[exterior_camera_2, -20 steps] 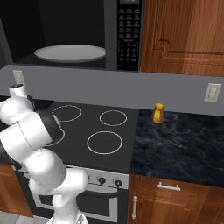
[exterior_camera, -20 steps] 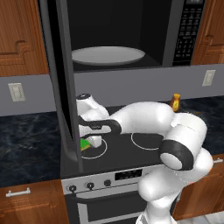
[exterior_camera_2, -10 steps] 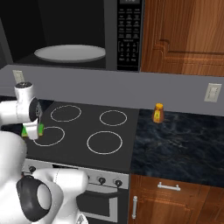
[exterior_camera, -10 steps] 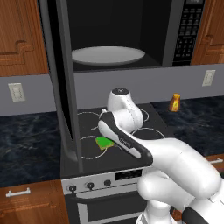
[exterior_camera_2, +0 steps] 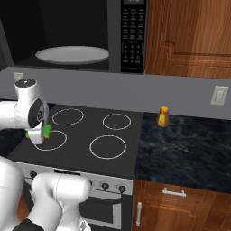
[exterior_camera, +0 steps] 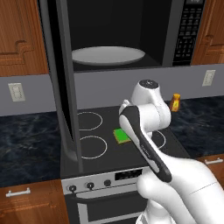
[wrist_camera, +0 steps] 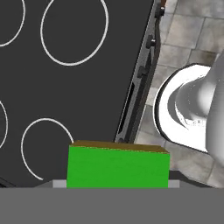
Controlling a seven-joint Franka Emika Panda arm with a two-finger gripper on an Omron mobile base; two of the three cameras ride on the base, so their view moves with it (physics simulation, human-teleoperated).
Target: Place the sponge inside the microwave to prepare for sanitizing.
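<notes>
The sponge (wrist_camera: 118, 167) sits gripped in the jaws at the bottom of the hand view, lifted over the stovetop (exterior_camera_2: 90, 135) so it can rise toward the open microwave (exterior_camera: 109, 35) above.

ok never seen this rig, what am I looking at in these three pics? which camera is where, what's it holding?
It is a rendered kitchen with a white robot arm on a driving base. Two pictures come from cameras on the base, behind the arm to its left and right; the third looks along the gripper from the hand itself. The gripper carries the sponge, green on top, above the black stove with its four burner rings; its fingers can be seen gripping it. Above hangs the microwave, door swung open, with a white round plate inside. A small orange bottle stands on the dark counter beside the stove.
</notes>
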